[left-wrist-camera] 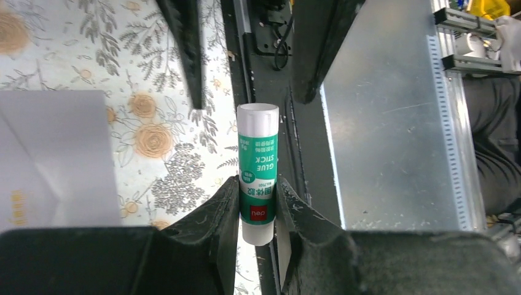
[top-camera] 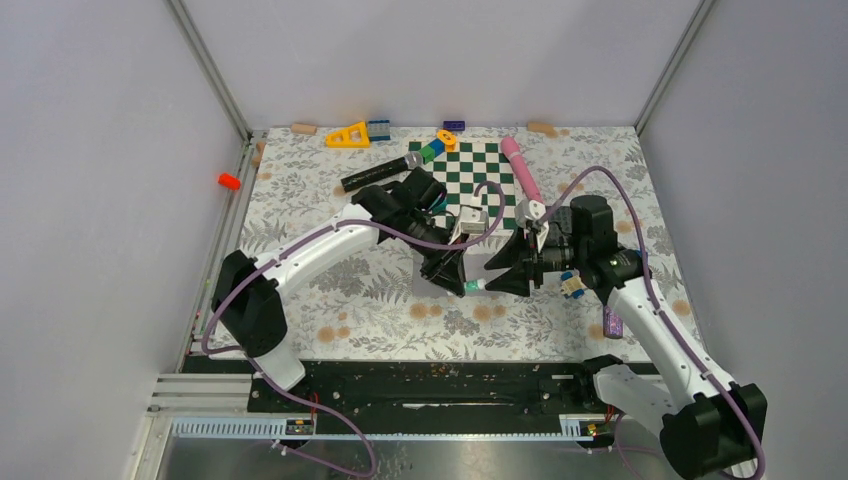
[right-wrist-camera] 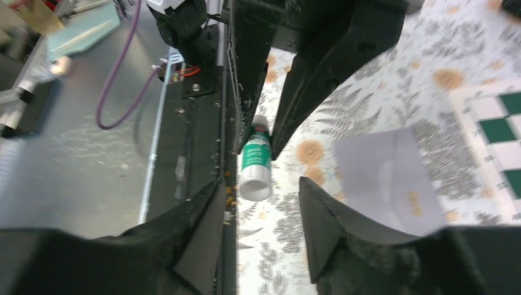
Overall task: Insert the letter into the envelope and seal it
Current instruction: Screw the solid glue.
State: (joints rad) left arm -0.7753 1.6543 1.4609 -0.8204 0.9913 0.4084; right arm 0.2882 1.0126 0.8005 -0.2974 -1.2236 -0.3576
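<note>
One glue stick [left-wrist-camera: 258, 172]; one envelope [left-wrist-camera: 52, 160]; one checkerboard [top-camera: 480, 165]; one microphone [top-camera: 380, 172].

Bright, even light and soft shadows; the right wrist view is blurred, the other two sharp.

Robot lab test cell.
Grey panel walls [top-camera: 100, 200] on aluminium posts [top-camera: 210, 70] box in a floral-clothed bench [top-camera: 330, 300]; a black mounting rail [top-camera: 430, 392] spans its near edge, toy blocks [top-camera: 347, 135] its far edge.
</note>
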